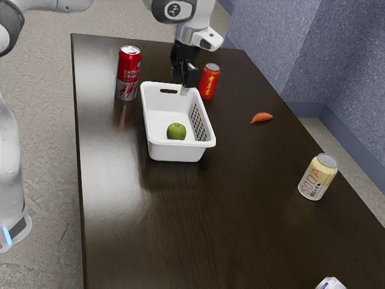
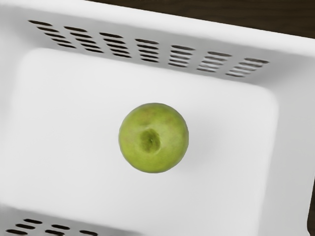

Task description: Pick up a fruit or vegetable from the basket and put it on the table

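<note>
Dark tabletop (image 1: pixel 129 223), basket (image 1: pixel 175 152) — green apple (image 2: pixel 153 137), round, dimpled; pincer (image 1: pixel 187 83) — spread or pressed, can't tell.

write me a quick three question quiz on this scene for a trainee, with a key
1. True or false: the round green apple lies inside the white plastic basket.
2. Where is the small orange tapered item? a) in the basket b) on the dark wooden table c) on a can
3. Fill in: the pale yellow and silver can bears the word ____.

Key: 1 true; 2 b; 3 SODA
</note>
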`<state>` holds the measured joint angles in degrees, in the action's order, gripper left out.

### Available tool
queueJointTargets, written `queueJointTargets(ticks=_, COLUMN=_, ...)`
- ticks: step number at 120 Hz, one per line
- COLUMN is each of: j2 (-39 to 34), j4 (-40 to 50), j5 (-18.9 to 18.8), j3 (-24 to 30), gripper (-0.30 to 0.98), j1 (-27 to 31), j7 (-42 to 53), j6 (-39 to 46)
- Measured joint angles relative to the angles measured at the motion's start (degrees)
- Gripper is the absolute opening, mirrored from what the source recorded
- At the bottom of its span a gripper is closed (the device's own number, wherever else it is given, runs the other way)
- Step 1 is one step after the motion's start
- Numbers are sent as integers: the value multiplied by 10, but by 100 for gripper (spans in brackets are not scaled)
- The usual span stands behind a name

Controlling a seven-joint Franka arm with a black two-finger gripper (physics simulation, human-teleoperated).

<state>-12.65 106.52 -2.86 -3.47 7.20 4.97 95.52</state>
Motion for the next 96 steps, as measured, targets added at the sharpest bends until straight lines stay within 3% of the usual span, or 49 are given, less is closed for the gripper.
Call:
queueJointTargets(ticks=21, j2=5, j4=0, j5=-12, j3=-19, gripper=69, j1=1, j7=-3, j6=12)
queueJointTargets(ticks=36, j2=59, j4=-41, j5=-16, j3=-20, gripper=69, j1=0, j7=-4, j6=16)
queueJointTargets(ticks=63, j2=87, j4=-67, j5=-17, j3=-22, gripper=69, j1=-1, j7=-11, j6=17)
queueJointTargets(ticks=96, j2=89, j4=-22, j5=-12, j3=-22, gripper=69, j1=0, j7=-21, j6=28)
